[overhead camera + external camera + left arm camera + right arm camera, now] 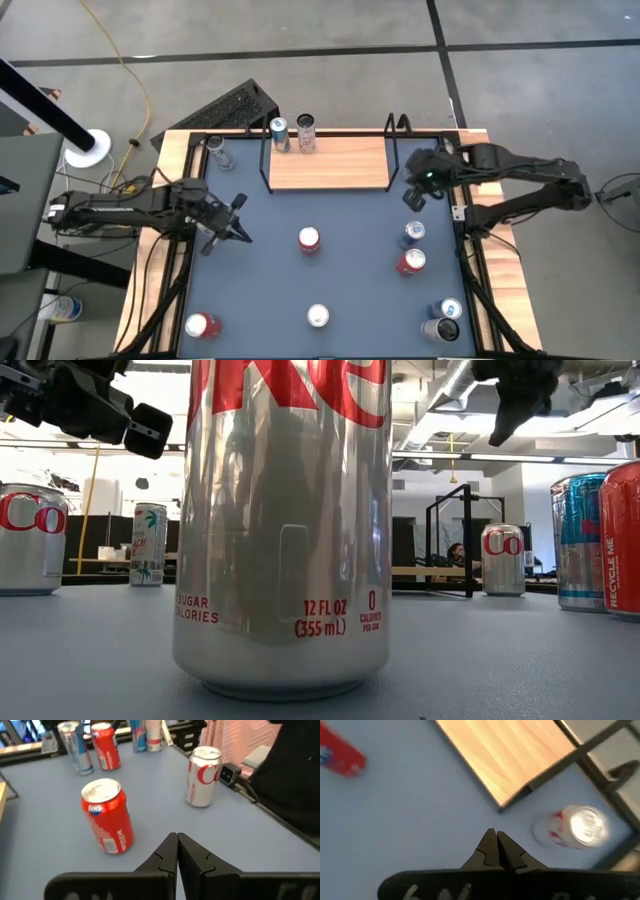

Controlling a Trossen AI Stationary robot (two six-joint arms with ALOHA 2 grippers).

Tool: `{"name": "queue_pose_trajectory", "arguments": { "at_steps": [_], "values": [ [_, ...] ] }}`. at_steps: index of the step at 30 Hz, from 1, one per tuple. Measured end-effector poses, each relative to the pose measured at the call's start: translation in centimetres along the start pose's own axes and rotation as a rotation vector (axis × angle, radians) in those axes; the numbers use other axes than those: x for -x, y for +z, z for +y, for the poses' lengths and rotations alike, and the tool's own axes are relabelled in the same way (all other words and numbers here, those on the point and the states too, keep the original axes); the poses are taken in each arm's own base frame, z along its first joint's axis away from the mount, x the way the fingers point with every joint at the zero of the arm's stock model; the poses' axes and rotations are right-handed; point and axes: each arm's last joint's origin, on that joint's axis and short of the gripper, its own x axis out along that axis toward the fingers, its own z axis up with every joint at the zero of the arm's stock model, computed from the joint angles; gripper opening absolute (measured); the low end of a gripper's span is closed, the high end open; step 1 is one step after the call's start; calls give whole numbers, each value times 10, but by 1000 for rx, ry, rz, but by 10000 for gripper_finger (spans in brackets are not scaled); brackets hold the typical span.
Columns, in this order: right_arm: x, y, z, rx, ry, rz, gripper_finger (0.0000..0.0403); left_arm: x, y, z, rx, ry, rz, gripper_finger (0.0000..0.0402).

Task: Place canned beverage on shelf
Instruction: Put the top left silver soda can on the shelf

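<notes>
Shelf (328, 163), both grippers closed, hovering apart

We see two cans (292, 133) crowding the shelf's (330, 165) left end; its middle and right board lie open.

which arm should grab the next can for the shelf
Probably the left. The left gripper, fingers shut, sits near the red can mid-table. The right gripper hangs beside the shelf, also shut.
</notes>
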Motion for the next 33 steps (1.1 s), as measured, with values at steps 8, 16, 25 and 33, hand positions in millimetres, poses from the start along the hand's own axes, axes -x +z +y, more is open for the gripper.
{"name": "queue_pose_trajectory", "arguments": {
  "at_steps": [8,16,25,33],
  "values": [
    [-8,-11,30,57,458,-228,0,-7,-4,5,-21,47,48,0],
    [-31,10,87,279,619,-387,0,-23,8,12,-65,-5,-81,0],
    [-55,14,117,420,593,-315,0,-53,3,17,8,-40,-67,35],
    [-53,13,129,447,616,-311,0,-54,10,20,127,15,-54,89]
  ]
}}
